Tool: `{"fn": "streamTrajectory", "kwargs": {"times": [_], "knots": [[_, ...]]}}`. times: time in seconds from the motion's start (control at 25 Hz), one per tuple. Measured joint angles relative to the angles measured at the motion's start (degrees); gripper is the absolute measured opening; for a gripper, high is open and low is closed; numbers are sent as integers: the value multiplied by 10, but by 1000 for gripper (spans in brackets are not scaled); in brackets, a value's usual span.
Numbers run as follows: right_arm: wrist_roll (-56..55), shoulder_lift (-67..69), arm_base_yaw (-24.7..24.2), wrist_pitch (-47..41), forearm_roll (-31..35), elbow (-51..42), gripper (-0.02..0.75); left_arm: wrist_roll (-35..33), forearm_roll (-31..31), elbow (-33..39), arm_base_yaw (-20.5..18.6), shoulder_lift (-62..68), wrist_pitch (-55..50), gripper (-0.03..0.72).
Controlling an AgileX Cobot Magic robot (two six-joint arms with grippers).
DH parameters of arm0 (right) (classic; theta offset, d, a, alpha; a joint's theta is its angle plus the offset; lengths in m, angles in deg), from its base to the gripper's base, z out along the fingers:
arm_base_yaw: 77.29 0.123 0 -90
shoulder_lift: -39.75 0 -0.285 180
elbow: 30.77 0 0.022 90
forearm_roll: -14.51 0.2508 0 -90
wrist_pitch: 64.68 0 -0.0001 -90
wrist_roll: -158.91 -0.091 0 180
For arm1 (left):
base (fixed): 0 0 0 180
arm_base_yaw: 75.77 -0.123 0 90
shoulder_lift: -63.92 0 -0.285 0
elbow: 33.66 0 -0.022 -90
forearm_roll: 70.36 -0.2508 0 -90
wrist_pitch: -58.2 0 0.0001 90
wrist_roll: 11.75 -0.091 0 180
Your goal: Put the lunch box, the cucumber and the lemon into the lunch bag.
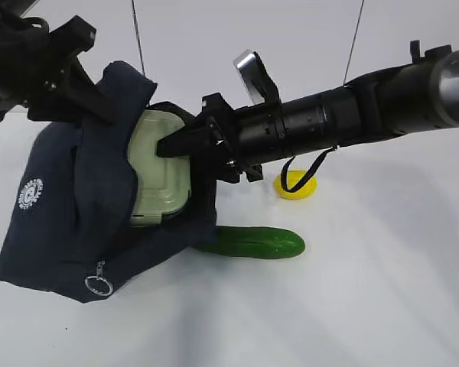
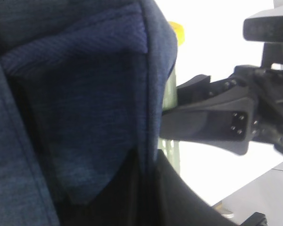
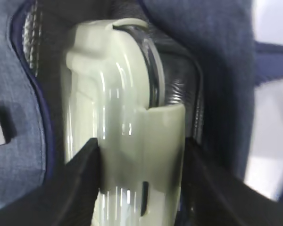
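The navy lunch bag [image 1: 53, 229] lies on its side with its mouth facing right. My left gripper [image 1: 107, 107] is shut on the bag's upper edge and holds the mouth up; in the left wrist view dark fabric [image 2: 85, 117] fills the left and middle of the frame and hides the jaws. The pale green lunch box [image 1: 157, 180] sits partway inside the mouth. My right gripper [image 1: 167, 145] is shut on its near end, a black finger on each side of the lid clip [image 3: 141, 155]. The cucumber [image 1: 252, 243] lies on the table just right of the bag. The lemon [image 1: 294, 185] rests behind it, under my right arm.
The white table [image 1: 367, 306] stretches to the right and front of the bag. A metal ring zipper pull [image 1: 98, 284] hangs at the bag's lower front corner. A black cable loop [image 1: 306, 172] dangles from my right arm over the lemon.
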Motion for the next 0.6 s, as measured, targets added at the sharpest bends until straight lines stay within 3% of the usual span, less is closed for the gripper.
{"fn": "streamTrajectory", "kwargs": {"times": [0.4,0.6], "knots": [[62,1,40,8,61,1,400,0,19,-2,14,0,-6,8],[73,4,40,-5,60,36,400,0,24,-4,14,0,-6,8]]}}
